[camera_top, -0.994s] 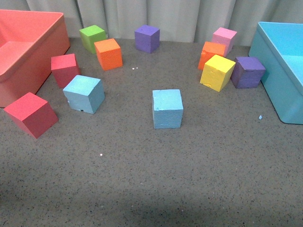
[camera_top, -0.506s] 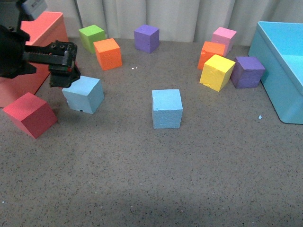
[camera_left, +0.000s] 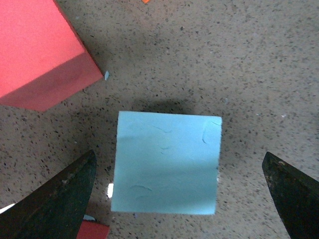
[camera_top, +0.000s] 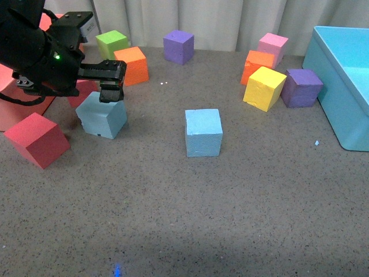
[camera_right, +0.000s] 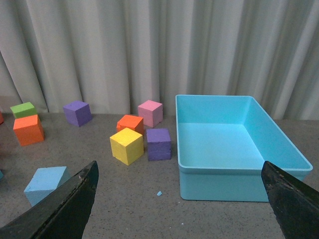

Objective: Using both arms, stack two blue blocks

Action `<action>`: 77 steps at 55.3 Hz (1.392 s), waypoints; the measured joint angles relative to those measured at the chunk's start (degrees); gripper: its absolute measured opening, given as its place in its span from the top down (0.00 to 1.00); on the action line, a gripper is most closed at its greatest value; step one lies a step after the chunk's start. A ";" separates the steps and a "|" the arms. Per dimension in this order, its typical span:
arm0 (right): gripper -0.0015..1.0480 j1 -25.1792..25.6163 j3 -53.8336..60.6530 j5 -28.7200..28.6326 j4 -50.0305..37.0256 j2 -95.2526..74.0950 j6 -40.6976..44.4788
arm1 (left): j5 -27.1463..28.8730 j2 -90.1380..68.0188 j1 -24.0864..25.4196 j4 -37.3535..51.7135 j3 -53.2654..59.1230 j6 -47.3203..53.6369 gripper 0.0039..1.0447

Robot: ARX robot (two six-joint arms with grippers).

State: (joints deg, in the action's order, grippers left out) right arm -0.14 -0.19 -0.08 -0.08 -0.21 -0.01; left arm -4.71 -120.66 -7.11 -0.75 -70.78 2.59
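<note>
Two sky-blue blocks sit on the grey table. One (camera_top: pixel 102 117) is at the left, the other (camera_top: pixel 203 132) in the middle. My left gripper (camera_top: pixel 111 82) is open and hangs just above the left blue block. In the left wrist view that block (camera_left: pixel 166 162) lies between the two spread fingertips (camera_left: pixel 62 199), not touched. My right gripper is out of the front view. In the right wrist view its open fingertips (camera_right: pixel 65 206) frame the table, and the middle blue block (camera_right: pixel 46 184) shows at the lower left.
A red bin (camera_top: pixel 11 109) and red cubes (camera_top: pixel 36 138) stand at the left. Green (camera_top: pixel 112 45), orange (camera_top: pixel 134 64) and purple (camera_top: pixel 178 46) cubes are at the back. Pink (camera_top: pixel 273 46), orange (camera_top: pixel 257 63), yellow (camera_top: pixel 264 88) and purple (camera_top: pixel 301 88) cubes sit beside the turquoise bin (camera_top: pixel 334 86).
My left arm has come in from the left and moved right, so that its open gripper now hangs over the left blue block. No block has moved.
</note>
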 joint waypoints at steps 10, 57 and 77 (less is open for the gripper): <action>0.09 0.00 0.00 0.00 0.00 0.00 0.00 | 0.44 -4.04 -0.04 -2.47 -3.69 1.22 0.06; 0.09 0.00 0.00 0.00 0.00 0.00 0.00 | 2.45 -6.49 -1.62 -3.32 -5.66 -2.19 0.48; 0.09 0.00 0.00 0.00 0.00 0.00 0.00 | 9.53 0.44 -12.33 -9.75 -8.59 -16.63 0.49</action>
State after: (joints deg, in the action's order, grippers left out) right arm -0.14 -0.19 -0.08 -0.08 -0.21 -0.01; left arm 4.82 -120.22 -19.44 -10.50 -79.37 -14.04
